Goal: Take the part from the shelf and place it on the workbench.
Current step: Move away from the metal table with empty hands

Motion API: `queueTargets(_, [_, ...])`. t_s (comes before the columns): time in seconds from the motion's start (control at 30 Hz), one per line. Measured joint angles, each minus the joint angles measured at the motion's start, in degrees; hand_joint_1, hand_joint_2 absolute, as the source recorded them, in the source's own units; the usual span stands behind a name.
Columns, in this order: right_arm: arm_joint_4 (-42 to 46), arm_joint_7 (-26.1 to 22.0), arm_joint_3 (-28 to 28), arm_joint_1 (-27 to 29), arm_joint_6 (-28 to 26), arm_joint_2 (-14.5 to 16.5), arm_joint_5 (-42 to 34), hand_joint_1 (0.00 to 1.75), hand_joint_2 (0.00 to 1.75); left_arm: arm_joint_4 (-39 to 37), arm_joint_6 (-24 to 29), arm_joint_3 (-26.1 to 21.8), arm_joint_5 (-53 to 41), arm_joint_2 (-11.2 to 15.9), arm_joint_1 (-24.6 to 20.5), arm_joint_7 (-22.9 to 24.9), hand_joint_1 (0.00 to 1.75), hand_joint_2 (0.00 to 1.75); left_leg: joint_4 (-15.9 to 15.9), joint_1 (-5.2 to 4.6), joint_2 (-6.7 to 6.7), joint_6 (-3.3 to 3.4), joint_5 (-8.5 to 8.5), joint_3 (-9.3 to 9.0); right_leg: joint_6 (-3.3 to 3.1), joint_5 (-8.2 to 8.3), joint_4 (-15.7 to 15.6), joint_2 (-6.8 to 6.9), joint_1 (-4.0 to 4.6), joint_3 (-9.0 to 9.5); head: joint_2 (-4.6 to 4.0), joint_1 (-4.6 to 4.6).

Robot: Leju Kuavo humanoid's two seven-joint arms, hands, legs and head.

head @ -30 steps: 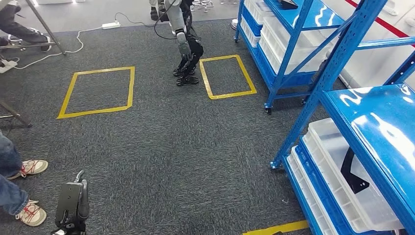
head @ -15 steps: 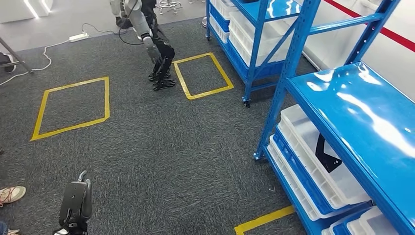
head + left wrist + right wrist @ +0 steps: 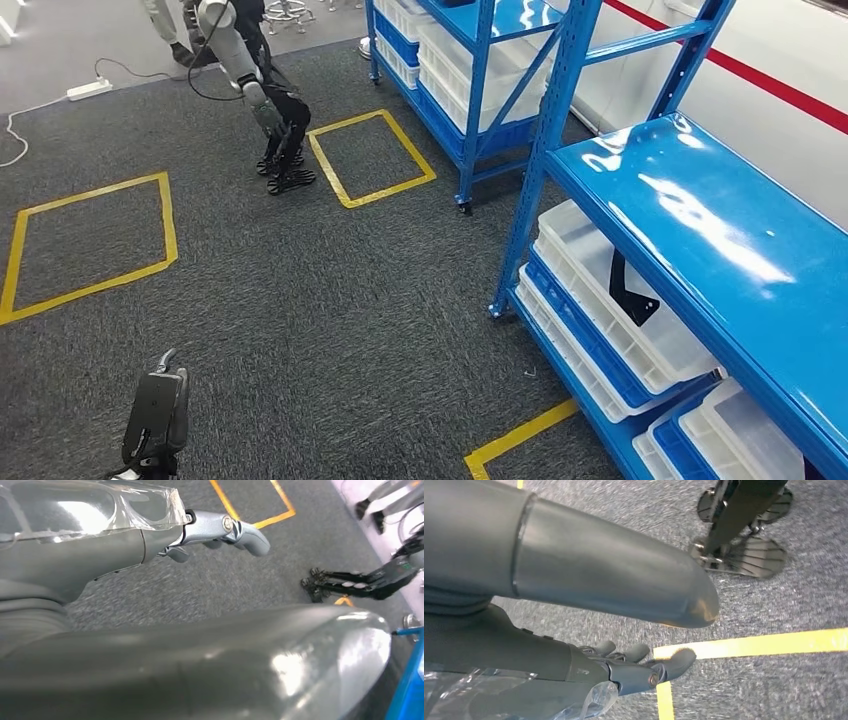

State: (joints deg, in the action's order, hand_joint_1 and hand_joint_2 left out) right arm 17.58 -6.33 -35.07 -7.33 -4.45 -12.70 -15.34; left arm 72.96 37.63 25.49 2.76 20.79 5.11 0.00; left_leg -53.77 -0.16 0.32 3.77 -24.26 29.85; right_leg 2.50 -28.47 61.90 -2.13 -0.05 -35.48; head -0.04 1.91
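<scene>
The part (image 3: pixel 628 290) is a flat black bracket lying in a white bin (image 3: pixel 580 250) on the lower level of the near blue shelf (image 3: pixel 700 230), at the right of the head view. My left hand (image 3: pixel 157 415) hangs low at the bottom left, far from the shelf. In the left wrist view the left hand (image 3: pixel 220 527) holds nothing and its fingers are loosely extended over grey carpet. My right hand (image 3: pixel 639 667) also hangs over the carpet, holding nothing, with its fingers apart above a yellow tape line (image 3: pixel 749 642).
A second blue shelf (image 3: pixel 450 60) with white bins stands farther back. Another humanoid robot (image 3: pixel 265 110) stands beside a yellow taped square (image 3: pixel 370 155); a second square (image 3: pixel 90 240) lies at the left. Yellow tape (image 3: pixel 515 440) marks the floor near the shelf.
The camera has turned right: the shelf and the bin with the part have shifted left and toward the middle. The person's shoes have left the picture. My left hand hangs as before.
</scene>
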Motion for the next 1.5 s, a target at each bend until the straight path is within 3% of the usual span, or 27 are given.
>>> queueTargets(0.07, [0.0,0.2,0.0,-0.1,0.0,0.3,0.3,0.0,0.0,0.2,0.0,0.1,-0.4,0.1,0.0,0.8,0.0,0.0,0.0,-0.15,1.24,0.16,-0.01,0.11,0.41,-3.69,8.2,1.23,-0.13,-3.68,0.0,-0.08])
queueTargets(0.1, [-0.1,0.2,0.0,-0.2,-0.1,0.5,0.3,0.0,0.0,0.3,0.0,0.1,-0.5,0.1,0.0,1.1,0.0,0.0,0.0,-0.19,1.86,0.16,-0.02,0.13,0.54,-4.18,10.3,1.41,-0.19,-4.57,0.0,-0.08])
queueTargets(0.13, [-0.1,0.3,-0.1,-0.1,-0.1,0.6,0.3,0.0,0.0,0.4,0.0,0.2,-0.6,0.1,0.0,1.3,0.0,0.44,-0.1,-0.18,2.42,0.14,-0.03,0.12,0.63,-3.55,10.1,1.55,-0.26,-4.3,0.0,-0.08])
queueTargets(0.17, [-0.1,0.3,-0.1,-0.1,-0.2,0.7,0.3,0.0,0.0,0.6,0.0,0.2,-0.6,0.1,0.0,1.3,0.0,0.87,-0.1,-0.16,2.93,0.1,-0.07,0.08,0.68,-1.95,7.4,1.92,-0.32,-2.75,0.0,-0.07])
queueTargets(0.23, [-0.2,0.3,-0.1,-0.1,-0.3,0.8,0.3,0.0,0.0,0.8,0.1,0.3,-0.8,0.2,0.1,1.4,0.0,1.75,-0.3,-0.32,3.88,-0.18,-0.27,-0.03,0.59,1.5,-1.4,4.11,-0.35,1.9,0.0,-0.07])
queueTargets(0.3, [-0.3,0.3,-0.1,-0.2,-0.4,0.8,0.1,0.0,0.0,1.1,0.2,0.5,-0.9,0.4,0.3,1.4,0.0,1.75,-0.5,-0.64,4.8,-0.72,-0.57,-0.1,0.0,2.97,-6.6,5.63,-0.16,4.43,0.0,-0.01])
queueTargets(0.37, [-0.4,0.4,-0.1,-0.2,-0.4,0.8,-0.1,0.0,0.0,1.4,0.4,0.6,-1.0,0.6,0.4,1.5,0.0,1.75,-0.5,-0.69,5.78,-1.34,-0.77,-0.25,-0.82,3.14,-7.1,4.81,0.03,4.42,0.0,0.05])
queueTargets(0.43, [-0.5,0.6,-0.1,-0.1,-0.4,0.8,-0.3,0.0,0.0,1.8,0.6,0.7,-1.0,0.7,0.5,1.6,0.0,1.75,-1.8,-0.36,4.5,-2.14,-1.75,0.03,-1.53,3.43,-7.3,3.81,-0.11,4.39,0.0,0.07])
queueTargets(0.5, [-0.6,0.7,-0.1,-0.2,-0.3,0.8,-0.4,0.0,0.0,2.0,0.8,0.8,-1.0,0.8,0.6,1.8,0.0,1.75,-7.3,-0.03,1.63,-2.9,-5.03,2.34,-2.07,3.75,-7.4,2.81,-0.35,4.31,0.0,0.1])
queueTargets(0.57, [-0.6,0.8,-0.1,-0.3,-0.3,0.8,-0.4,0.0,0.0,2.0,0.8,1.0,-0.9,1.0,1.0,2.1,0.0,1.75,-15.4,0.1,0.45,-3.25,-8.69,6.1,-2.33,3.92,-7.3,1.55,-0.36,4.06,0.0,0.13])
queueTargets(0.63, [-0.7,0.8,-0.1,-0.3,-0.3,0.8,-0.5,0.0,0.0,2.0,0.8,1.1,-0.9,1.0,1.2,2.1,0.0,1.75,-18.3,0.2,0.29,-3.29,-8.84,7.51,-2.37,4.05,-7.3,0.09,-0.36,3.96,0.0,0.14])
queueTargets(0.7, [-0.7,1.0,-0.1,-0.3,-0.3,0.8,-0.6,0.0,0.0,2.0,0.8,1.1,-0.7,1.0,1.1,2.1,0.0,1.75,-12.1,0.29,-0.36,-3.05,-5.13,4.6,-2.22,4.18,-7.3,-1.37,-0.39,4.04,0.0,0.14])
queueTargets(0.77, [-0.7,1.2,-0.1,-0.3,-0.4,0.9,-0.6,0.0,0.0,2.0,0.8,1.2,-0.4,1.0,0.9,2.0,0.0,1.75,-3.8,0.33,-2.33,-2.59,-1.82,0.86,-1.87,4.33,-7.2,-2.69,-0.3,3.93,0.0,0.14])
queueTargets(0.83, [-0.7,1.3,-0.1,-0.3,-0.5,1.0,-0.8,0.0,0.0,2.0,0.8,1.2,0.0,1.0,0.8,2.0,0.0,1.75,-0.7,0.16,-3.17,-2.18,-1.01,-0.34,-1.34,4.53,-7.2,-3.74,-0.25,3.58,0.0,0.14])
queueTargets(0.87, [-0.7,1.4,-0.1,-0.2,-0.6,1.0,-0.9,0.0,0.0,2.0,0.8,1.2,0.1,1.0,0.8,1.9,0.0,1.75,-0.6,0.07,-2.63,-1.93,-0.88,-0.3,-1.0,4.66,-7.3,-4.22,-0.26,3.39,0.0,0.14])
queueTargets(0.9, [-0.8,1.4,-0.1,-0.1,-0.7,0.9,-1.1,0.0,0.0,2.0,0.8,1.2,0.2,1.0,0.7,1.9,0.0,1.75,-0.5,0.11,-2.14,-1.56,-0.69,-0.28,-0.72,4.65,-7.2,-4.24,-0.34,3.25,0.0,0.14])
queueTargets(0.97, [-0.9,1.5,-0.2,0.1,-0.8,0.7,-1.3,0.0,0.0,2.0,0.9,1.2,0.5,0.9,0.5,1.7,0.0,1.75,-0.1,0.25,-1.16,-0.75,-0.24,-0.32,-0.28,3.13,-5.1,-2.22,-0.32,2.21,0.0,0.07])
queueTargets(1.03, [-0.9,1.6,-0.2,0.0,-0.8,0.6,-1.5,0.0,0.0,2.0,1.0,1.3,0.9,0.9,0.5,1.4,0.0,1.75,0.1,0.15,-0.06,-0.29,-0.08,-0.27,-0.03,-0.72,1.6,0.55,-0.33,-0.77,0.0,-0.01])
queueTargets(1.07, [-0.9,1.6,-0.2,-0.1,-0.8,0.6,-1.6,0.0,0.0,2.0,1.0,1.3,1.1,0.9,0.6,1.2,0.0,1.75,0.1,0.08,0.55,-0.19,-0.08,-0.19,0.12,-2.61,5.7,1.12,-0.37,-2.64,0.0,-0.02])
queueTargets(1.13, [-0.9,1.8,-0.2,-0.1,-0.8,0.4,-1.6,0.0,0.0,2.0,1.0,1.3,1.4,0.9,0.6,1.1,0.0,1.75,0.0,0.01,1.74,-0.2,-0.1,-0.11,0.34,-3.7,10.0,1.43,-0.44,-4.42,0.0,-0.02])
queueTargets(1.17, [-0.9,1.8,-0.2,-0.1,-0.8,0.3,-1.6,0.0,0.0,2.0,1.0,1.4,1.6,0.9,0.6,1.1,0.0,1.75,0.0,0.03,2.29,-0.24,-0.13,-0.13,0.39,-2.65,8.8,1.61,-0.46,-3.65,0.01,-0.02])
queueTargets(1.23, [-0.9,1.9,-0.2,-0.1,-0.8,0.1,-1.7,0.0,0.0,2.0,0.9,1.5,1.8,0.8,0.5,1.0,0.0,1.75,-0.1,0.03,3.28,-0.49,-0.28,-0.25,0.43,0.92,0.7,3.21,-0.51,0.62,0.01,-0.01])
queueTargets(1.3, [-0.9,2.0,-0.2,-0.3,-0.8,0.0,-1.7,0.0,0.0,2.0,0.7,1.5,1.9,0.8,0.3,0.9,0.0,1.75,-0.3,-0.24,4.16,-1.04,-0.61,-0.31,0.02,3.01,-5.7,4.71,-0.35,3.83,0.0,0.01])
queueTargets(1.33, [-0.9,2.1,-0.2,-0.3,-0.8,0.0,-1.7,0.0,0.0,2.0,0.7,1.6,2.0,0.8,0.2,0.8,0.0,1.75,-0.4,-0.39,4.62,-1.34,-0.74,-0.32,-0.29,3.17,-6.9,4.91,-0.22,4.25,0.0,0.02])
queueTargets(1.4, [-0.9,2.2,-0.2,-0.4,-0.8,0.0,-1.7,0.0,0.0,2.0,0.6,1.7,2.0,0.8,-0.1,0.7,0.0,1.75,-0.5,-0.34,5.32,-1.95,-0.91,-0.41,-1.06,3.32,-7.0,3.79,-0.12,4.05,0.0,0.03])
queueTargets(1.47, [-0.9,2.3,-0.2,-0.4,-0.8,-0.1,-1.8,0.0,0.0,2.0,0.6,1.9,2.0,0.8,-0.3,0.6,0.0,1.75,-2.2,-0.02,3.91,-2.69,-2.24,0.14,-1.71,3.58,-7.1,2.91,-0.26,4.03,0.0,0.06])
queueTargets(1.5, [-0.9,2.3,-0.2,-0.5,-0.8,-0.1,-1.8,0.0,0.0,2.0,0.7,2.0,2.0,0.8,-0.3,0.6,0.0,1.75,-4.8,0.13,2.66,-3.04,-3.83,1.26,-1.97,3.71,-7.2,2.49,-0.39,4.01,0.0,0.09])
